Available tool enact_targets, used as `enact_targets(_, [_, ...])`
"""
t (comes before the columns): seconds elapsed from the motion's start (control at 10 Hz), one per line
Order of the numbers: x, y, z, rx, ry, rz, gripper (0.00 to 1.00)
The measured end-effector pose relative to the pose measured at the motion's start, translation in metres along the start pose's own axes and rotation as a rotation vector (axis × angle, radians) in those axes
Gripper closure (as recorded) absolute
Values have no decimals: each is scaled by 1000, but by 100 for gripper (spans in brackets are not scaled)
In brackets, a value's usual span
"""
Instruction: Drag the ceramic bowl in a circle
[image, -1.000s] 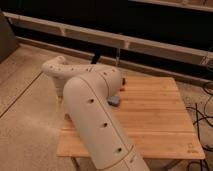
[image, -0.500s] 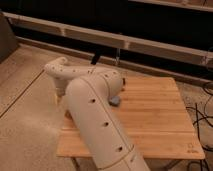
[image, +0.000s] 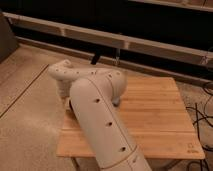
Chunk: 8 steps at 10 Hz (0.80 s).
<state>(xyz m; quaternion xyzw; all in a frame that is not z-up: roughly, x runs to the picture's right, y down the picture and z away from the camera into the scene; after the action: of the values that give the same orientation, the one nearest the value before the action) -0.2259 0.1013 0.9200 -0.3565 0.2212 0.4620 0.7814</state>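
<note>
Claw sits mostly hidden behind the bulky white robot arm, low over the pale wooden surface (can't tell if it's wide or narrow). Small dark ceramic bowl is out of sight, probably under there. Looks like the gripping step. Next it needs a steady sliding loop.

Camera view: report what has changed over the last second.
The arm shifted a little to the right and the gripper lowered. The white robot arm stays bent over the pale wooden slatted table, and the gripper stays hidden behind its elbow above the table's far left part, so no grasp or release shows. The dark ceramic bowl is out of sight.
</note>
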Motion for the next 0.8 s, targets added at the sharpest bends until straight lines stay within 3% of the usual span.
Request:
enact_targets(0.2, [-3,2,0,25,0,4,95])
enact_targets(0.3, [-4,3,-1,32,-4,2,99])
enact_targets(0.5, [-9,9,-10,44,-37,-32,100])
enact_targets(0.8, [-18,45,-40,63,-126,-168,100])
